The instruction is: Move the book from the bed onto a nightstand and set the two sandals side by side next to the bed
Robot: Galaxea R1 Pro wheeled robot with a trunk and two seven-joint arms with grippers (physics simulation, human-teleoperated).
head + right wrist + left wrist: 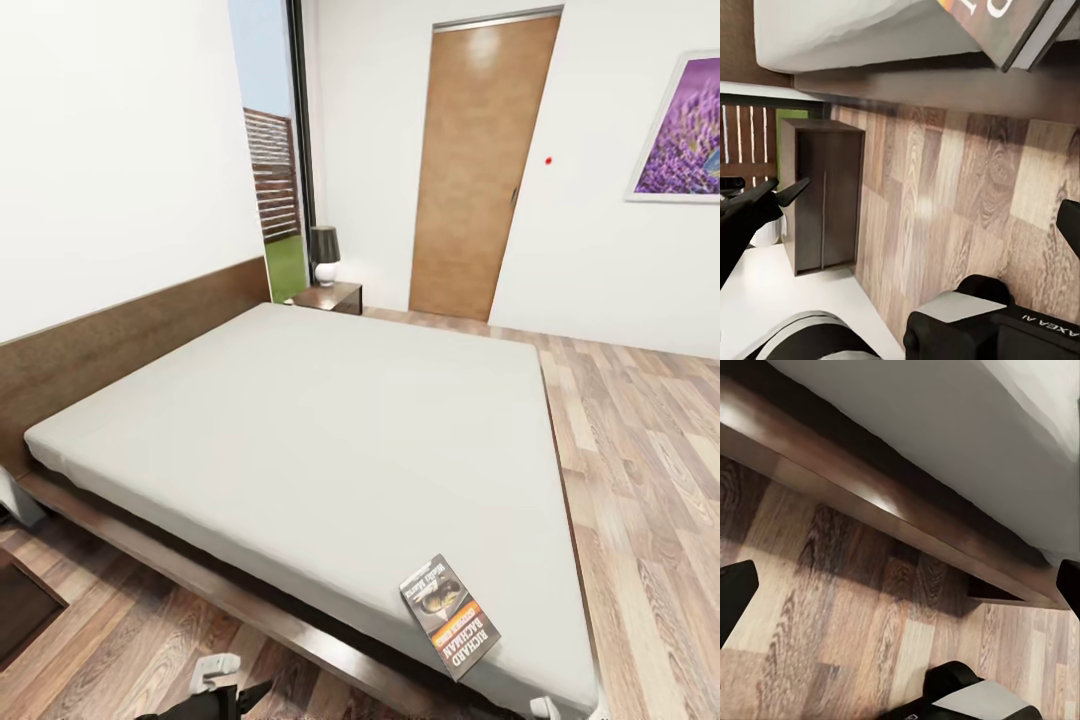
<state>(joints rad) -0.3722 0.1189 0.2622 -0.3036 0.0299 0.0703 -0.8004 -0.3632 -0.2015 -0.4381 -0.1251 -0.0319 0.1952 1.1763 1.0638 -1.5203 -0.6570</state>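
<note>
I see the book [450, 615] lying on the bed [300, 420] by its near corner | long side points away from me | right gripper [907, 217] nearer, spread wide, holding nothing | left gripper [900, 585] spread wide too

Brown wooden door [482, 165] closed in far white wall, small red dot [548, 160] on the wall just beside it, purple lavender picture [683, 133] further along (cut by frame edge). Table lamp [324, 254] with dark shade and white base stands in far corner by tall window [274, 150]; slatted fence [272, 175] and grass outside. Wood-plank floor [640, 440].
</note>
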